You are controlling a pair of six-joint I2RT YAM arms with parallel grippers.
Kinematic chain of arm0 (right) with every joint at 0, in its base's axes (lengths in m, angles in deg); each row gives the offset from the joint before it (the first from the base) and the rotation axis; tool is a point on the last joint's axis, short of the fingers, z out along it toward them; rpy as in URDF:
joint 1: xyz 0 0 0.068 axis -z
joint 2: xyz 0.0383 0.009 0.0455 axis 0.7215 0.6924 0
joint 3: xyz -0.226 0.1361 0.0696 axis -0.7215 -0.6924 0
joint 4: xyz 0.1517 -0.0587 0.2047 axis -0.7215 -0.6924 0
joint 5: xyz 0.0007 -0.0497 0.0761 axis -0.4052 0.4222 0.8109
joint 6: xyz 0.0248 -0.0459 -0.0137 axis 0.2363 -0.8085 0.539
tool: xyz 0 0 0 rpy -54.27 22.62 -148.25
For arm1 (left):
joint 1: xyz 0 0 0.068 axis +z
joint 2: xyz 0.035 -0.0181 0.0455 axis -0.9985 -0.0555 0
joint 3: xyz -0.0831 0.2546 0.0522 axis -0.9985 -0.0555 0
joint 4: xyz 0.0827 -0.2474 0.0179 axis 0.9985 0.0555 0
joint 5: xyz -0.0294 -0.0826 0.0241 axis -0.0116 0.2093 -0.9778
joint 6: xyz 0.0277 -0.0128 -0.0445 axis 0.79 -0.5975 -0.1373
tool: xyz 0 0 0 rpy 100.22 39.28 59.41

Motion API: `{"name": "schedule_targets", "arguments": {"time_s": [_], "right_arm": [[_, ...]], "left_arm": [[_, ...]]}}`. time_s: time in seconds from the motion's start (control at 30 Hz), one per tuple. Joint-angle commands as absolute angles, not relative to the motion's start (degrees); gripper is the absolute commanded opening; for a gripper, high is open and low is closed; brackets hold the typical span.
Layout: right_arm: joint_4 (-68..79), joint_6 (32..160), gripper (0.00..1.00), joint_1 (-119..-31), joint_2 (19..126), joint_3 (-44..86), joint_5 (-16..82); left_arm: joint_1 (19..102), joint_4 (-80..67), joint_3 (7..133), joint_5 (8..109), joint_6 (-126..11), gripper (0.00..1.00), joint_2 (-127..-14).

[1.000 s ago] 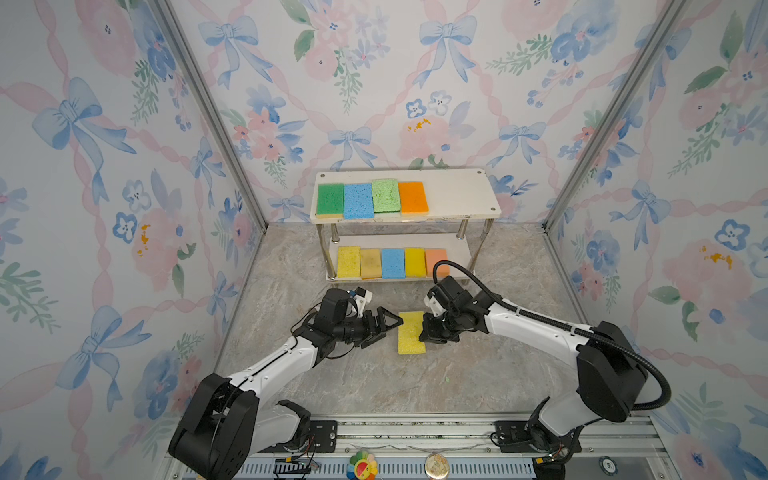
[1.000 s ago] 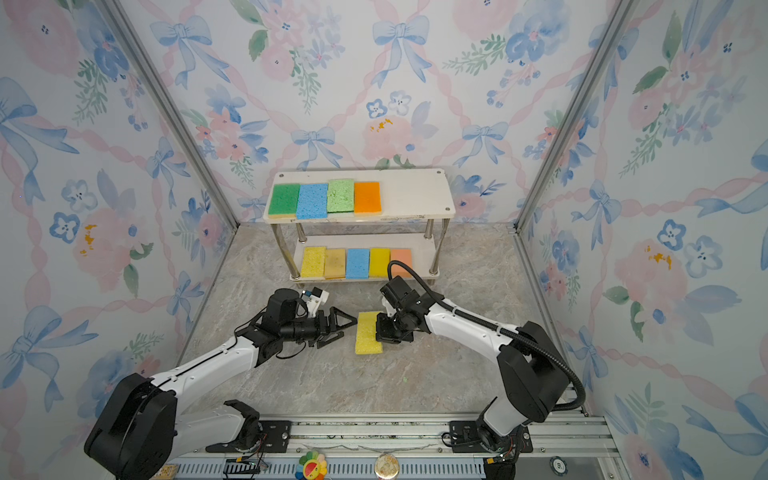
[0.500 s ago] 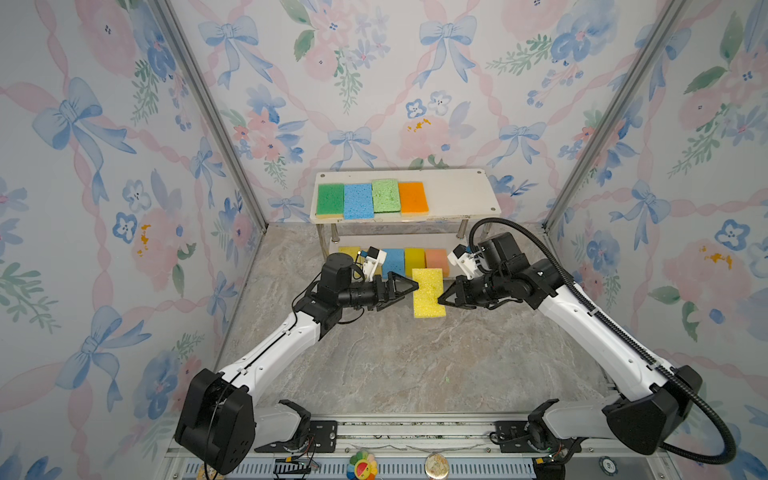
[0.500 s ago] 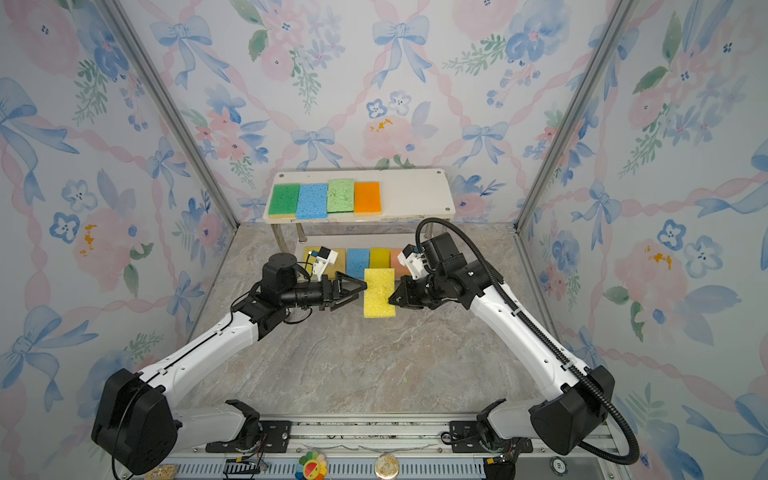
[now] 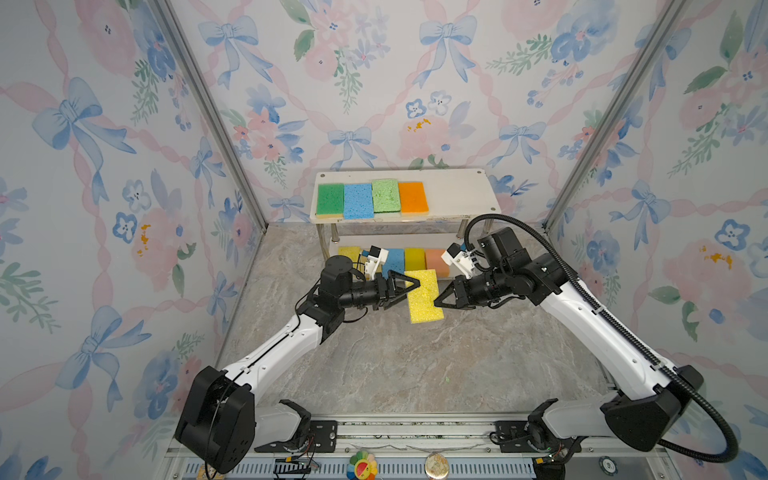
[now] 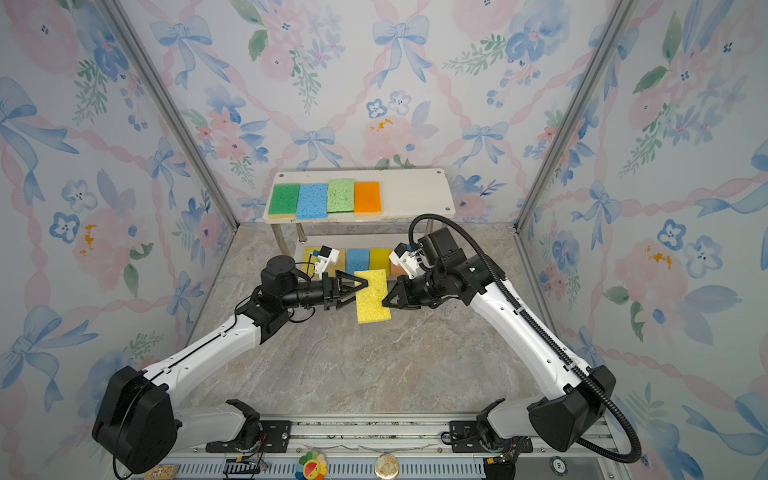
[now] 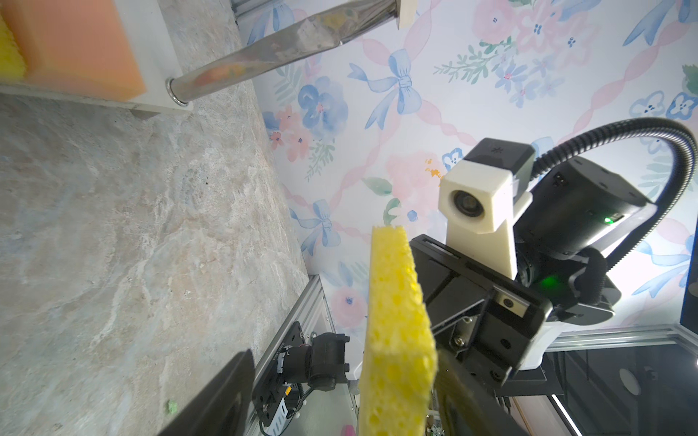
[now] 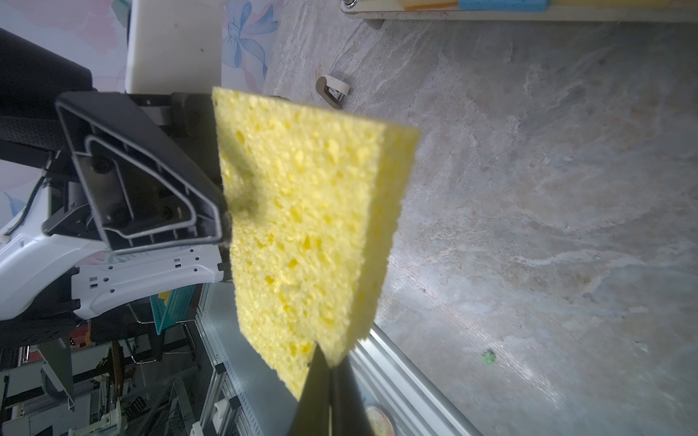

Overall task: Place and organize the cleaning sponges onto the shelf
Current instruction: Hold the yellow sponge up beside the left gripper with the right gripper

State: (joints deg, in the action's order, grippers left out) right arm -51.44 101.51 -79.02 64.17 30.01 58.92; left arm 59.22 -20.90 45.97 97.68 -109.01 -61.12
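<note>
Item, handover step: yellow sponge (image 5: pixel 424 305) aloft at frame centre before the shelf (image 5: pixel 457 195), your right gripper (image 5: pixel 437 301) clamped on one edge, left gripper (image 5: pixel 411 291) straddling the other, jaws apart; next move, likely: you close left, then release right.

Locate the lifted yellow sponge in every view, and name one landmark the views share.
Top view: yellow sponge near centre, in front of the shelf.
Top view: near centre, slightly left.
Left wrist: lower middle, seen edge-on.
Right wrist: centre, broad face showing.
Shared landmark: the shelf.
</note>
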Motion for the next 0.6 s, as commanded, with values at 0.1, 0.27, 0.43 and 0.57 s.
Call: {"name": "schedule_targets", "arguments": {"time_s": [0.1, 0.27, 0.43, 0.57], "right_arm": [[-52.59, 100.66, 0.04, -79.77, 64.34, 30.72, 59.91], [-51.66, 101.46, 0.04, -80.02, 64.18, 29.91, 59.91], [-49.85, 103.40, 0.11, -80.08, 63.85, 29.22, 59.79], [-47.91, 106.16, 0.30, -80.03, 62.35, 28.06, 57.47]], "left_arm": [[59.00, -23.00, 44.87, 97.53, -109.45, 0.57, -60.61], [58.77, -23.24, 44.94, 97.46, -109.53, 0.41, -60.91], [58.56, -23.34, 45.03, 98.03, -109.45, 0.27, -61.15], [58.69, -23.40, 44.94, 97.48, -109.61, 0.22, -60.90]]}}
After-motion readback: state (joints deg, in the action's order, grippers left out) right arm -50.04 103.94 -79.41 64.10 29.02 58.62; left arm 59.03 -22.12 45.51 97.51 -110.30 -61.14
